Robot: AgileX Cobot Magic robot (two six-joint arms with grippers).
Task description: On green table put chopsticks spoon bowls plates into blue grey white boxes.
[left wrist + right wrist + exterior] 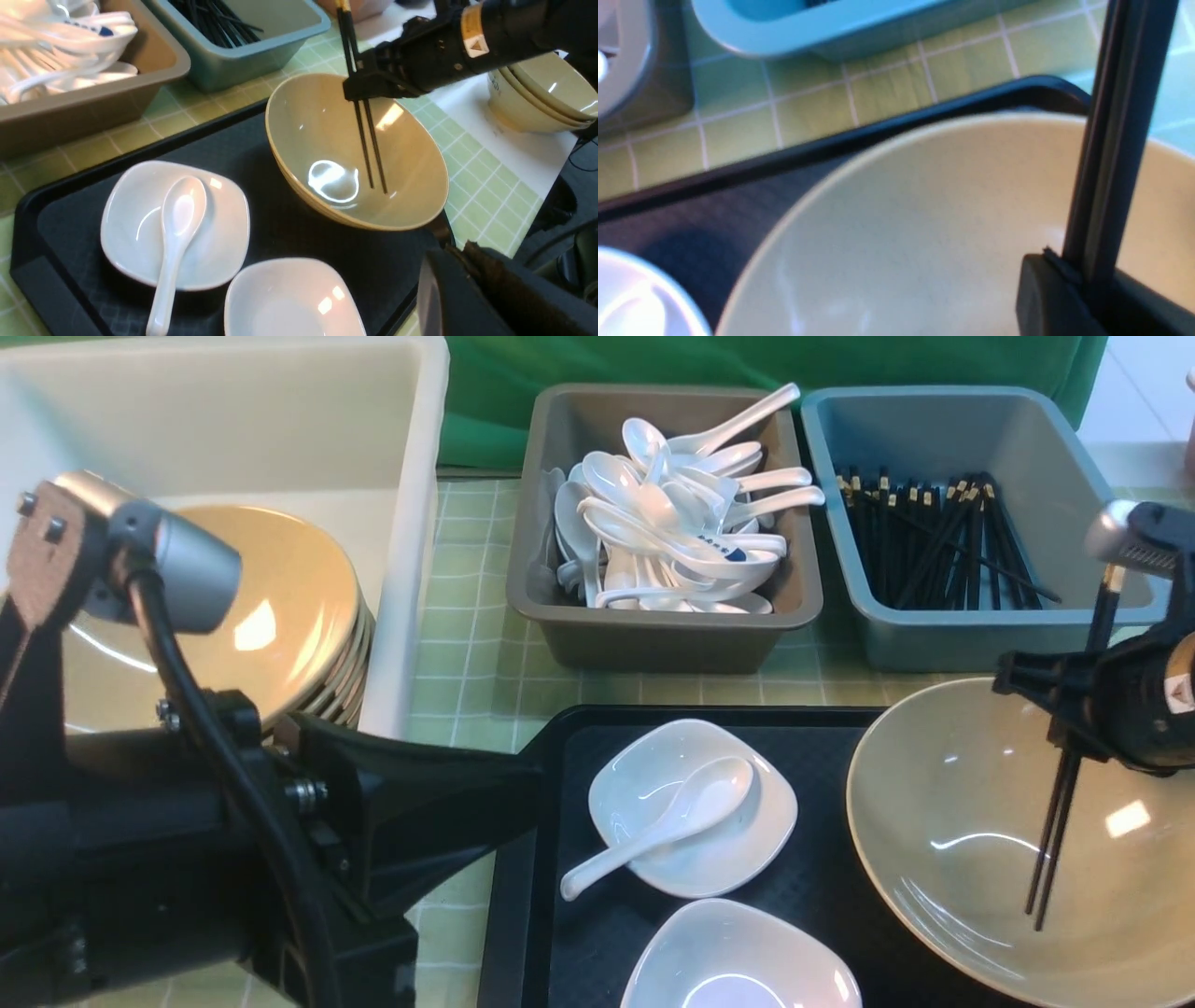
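Two chopsticks (pixel 1058 845) sit pinched in the closed right gripper (pixel 1074 739), long axis near upright, tips down inside the bowl (pixel 943 821). The blue box (pixel 934 639) lies just beyond the bowl, nearer this arm.

Black chopsticks (pixel 1057 840), beige bowl (pixel 943 803), green-checked tablecloth (pixel 467 579)

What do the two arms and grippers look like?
Both are matte black. The left arm has a silver cylinder, brown plate, black cable, bare screws and wedge-shaped fingers. The right arm has a yellow-and-white warning sticker, silver cap and blocky fingers.
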